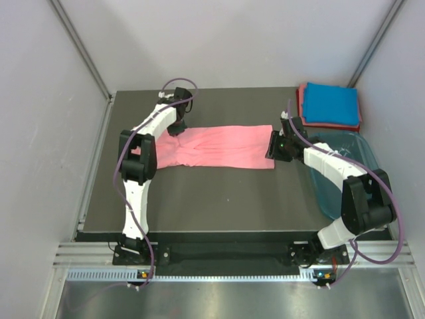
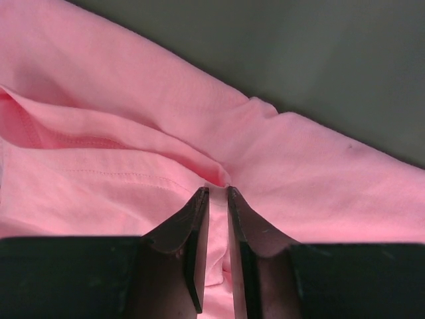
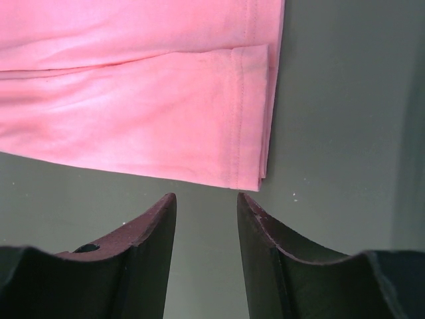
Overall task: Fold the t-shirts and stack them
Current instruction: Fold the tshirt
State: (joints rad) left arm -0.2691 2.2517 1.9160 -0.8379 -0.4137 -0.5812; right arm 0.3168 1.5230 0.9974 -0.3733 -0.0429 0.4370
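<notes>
A salmon-pink t-shirt (image 1: 226, 147) lies as a long band across the dark table (image 1: 219, 199). My left gripper (image 1: 178, 129) sits on its left end. In the left wrist view the jaws (image 2: 216, 189) stand close together with a raised fold of the pink cloth (image 2: 133, 133) pinched between them. My right gripper (image 1: 274, 147) is at the band's right end. In the right wrist view it (image 3: 206, 196) is open over bare table, just short of the hem corner (image 3: 252, 133), with nothing between its fingers. A folded blue t-shirt (image 1: 330, 100) rests on a folded reddish-pink one (image 1: 332, 125) at the back right.
A translucent teal tub (image 1: 358, 143) stands at the table's right edge, under the right arm's forearm. Grey walls close in the table on the left, back and right.
</notes>
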